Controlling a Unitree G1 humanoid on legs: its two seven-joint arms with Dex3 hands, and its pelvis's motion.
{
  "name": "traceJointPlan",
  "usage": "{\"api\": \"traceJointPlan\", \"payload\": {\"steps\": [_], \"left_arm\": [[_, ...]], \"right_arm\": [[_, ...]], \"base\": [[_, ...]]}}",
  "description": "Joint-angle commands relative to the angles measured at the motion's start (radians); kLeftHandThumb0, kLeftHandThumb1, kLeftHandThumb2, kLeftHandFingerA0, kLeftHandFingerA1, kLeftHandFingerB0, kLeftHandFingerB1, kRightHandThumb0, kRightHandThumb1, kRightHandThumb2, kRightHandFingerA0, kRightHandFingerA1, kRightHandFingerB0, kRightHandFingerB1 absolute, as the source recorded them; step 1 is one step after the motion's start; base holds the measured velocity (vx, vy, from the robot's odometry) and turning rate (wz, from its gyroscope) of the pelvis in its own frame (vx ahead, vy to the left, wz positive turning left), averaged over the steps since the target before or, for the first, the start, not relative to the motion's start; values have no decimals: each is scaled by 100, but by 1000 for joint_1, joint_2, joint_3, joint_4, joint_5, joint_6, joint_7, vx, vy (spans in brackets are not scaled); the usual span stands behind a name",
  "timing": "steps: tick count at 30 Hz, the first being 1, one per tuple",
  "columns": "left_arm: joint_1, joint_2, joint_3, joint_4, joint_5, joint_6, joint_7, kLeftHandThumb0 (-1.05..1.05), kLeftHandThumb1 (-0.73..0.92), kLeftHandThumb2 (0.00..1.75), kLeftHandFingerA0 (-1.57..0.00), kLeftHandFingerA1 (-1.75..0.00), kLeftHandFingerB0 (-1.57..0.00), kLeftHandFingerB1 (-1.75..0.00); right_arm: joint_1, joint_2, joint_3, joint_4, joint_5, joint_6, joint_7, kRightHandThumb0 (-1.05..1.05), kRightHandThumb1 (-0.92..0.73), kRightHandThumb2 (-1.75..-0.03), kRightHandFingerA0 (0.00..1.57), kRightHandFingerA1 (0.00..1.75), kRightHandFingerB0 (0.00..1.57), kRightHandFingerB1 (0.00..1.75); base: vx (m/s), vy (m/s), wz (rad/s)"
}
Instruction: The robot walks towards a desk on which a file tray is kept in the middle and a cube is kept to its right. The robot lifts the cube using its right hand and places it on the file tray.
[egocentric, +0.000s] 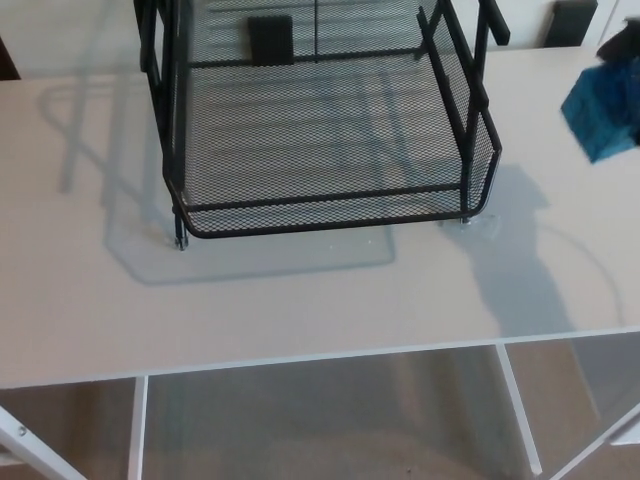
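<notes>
Right hand (624, 42), a dark blur at the desk's (300, 300) right edge, sits directly above the blue cube (600, 115); it grips the cube. File tray (330, 205) lies leftward, mid-desk.

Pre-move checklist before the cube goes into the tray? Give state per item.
1. File tray lower shelf free for the cube: ok, nothing lies in it.
2. Cube fully in view: not ok, blurred and cut by the picture's right edge.
3. Right hand's hold on the cube: ok, the cube is gripped and blurs along with the hand.
4. Desk between cube and tray: ok, nothing stands there.
5. Left hand away from the tray: ok, not in view.
</notes>
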Motion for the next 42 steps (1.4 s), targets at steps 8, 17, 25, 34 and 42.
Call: {"api": "traceJointPlan", "payload": {"steps": [8,17,25,34,42], "left_arm": [[-22,5,3,22,2,-38,13,-73,90,67,-46,-50,-26,-38],[-16,1,-2,-11,-1,-28,-11,-73,91,67,-39,-49,-26,-38],[-21,-2,-6,-1,2,-31,-10,-72,92,67,-40,-49,-25,-38],[-14,-25,-16,-44,6,-16,1,-74,86,68,-41,-51,-24,-39],[-27,-24,-17,-33,7,3,4,-70,91,67,-40,-49,-27,-39]], "right_arm": [[-490,60,-71,24,50,36,61,-29,-70,-65,82,163,86,77],[-596,227,-23,34,59,9,73,-30,-66,-60,91,155,92,69],[-479,351,142,12,-15,7,151,-32,-60,-58,90,142,91,60],[-354,379,330,63,-122,108,273,-32,-60,-61,87,138,91,61],[-341,428,337,137,-108,168,324,-31,-58,-58,84,135,91,68]], "base": [[0,0,0],[0,0,0],[0,0,0],[0,0,1],[0,0,0]]}}
